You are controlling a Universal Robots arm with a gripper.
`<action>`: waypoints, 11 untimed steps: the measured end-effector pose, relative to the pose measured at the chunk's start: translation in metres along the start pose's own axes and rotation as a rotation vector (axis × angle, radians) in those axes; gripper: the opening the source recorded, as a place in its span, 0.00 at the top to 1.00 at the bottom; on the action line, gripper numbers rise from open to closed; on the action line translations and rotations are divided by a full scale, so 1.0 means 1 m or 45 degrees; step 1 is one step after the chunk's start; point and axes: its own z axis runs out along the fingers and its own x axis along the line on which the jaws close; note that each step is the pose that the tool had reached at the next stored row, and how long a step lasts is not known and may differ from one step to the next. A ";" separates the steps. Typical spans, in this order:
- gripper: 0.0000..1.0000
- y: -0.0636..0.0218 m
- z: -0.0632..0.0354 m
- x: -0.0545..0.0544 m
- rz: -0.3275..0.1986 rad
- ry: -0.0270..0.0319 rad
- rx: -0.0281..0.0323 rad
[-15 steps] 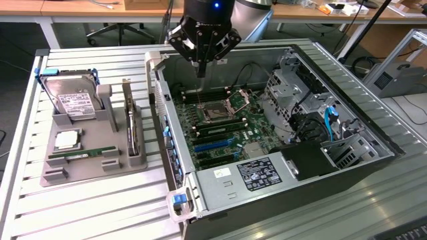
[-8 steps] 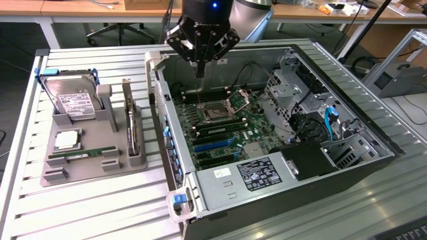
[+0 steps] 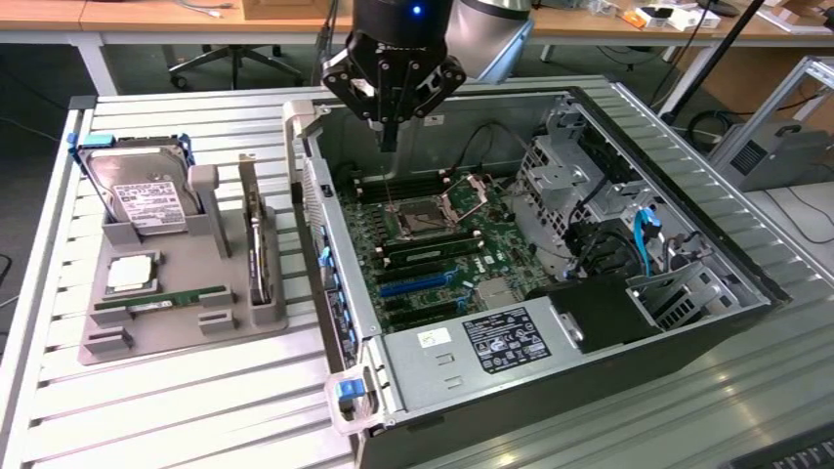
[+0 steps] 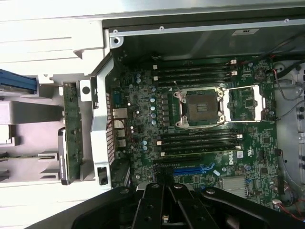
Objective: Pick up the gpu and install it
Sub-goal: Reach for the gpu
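Exterior view: gpu not yet picked up, gripper empty over the open case.
From the exterior view's left, the grey holder (image 3: 176, 337) on the worktop (image 3: 156, 420) carries the hard drive (image 3: 146, 200) and, on edge in the slot nearest the case, the gpu (image 3: 256, 249), untouched. Further right, the gripper (image 3: 387, 140) hangs above the computer case (image 3: 308, 166), over the far end of the motherboard (image 3: 431, 244) and well apart from the gpu, with its fingers drawn together on nothing. On the wrist view the blue expansion slot (image 4: 193, 168) lies bare, and the gpu (image 4: 72, 124) stands just outside the case wall. By my judgement, both the grasp and the installation are left to do.
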 end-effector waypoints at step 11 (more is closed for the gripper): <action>0.89 -0.0002 -0.0001 0.002 0.000 0.0001 0.0000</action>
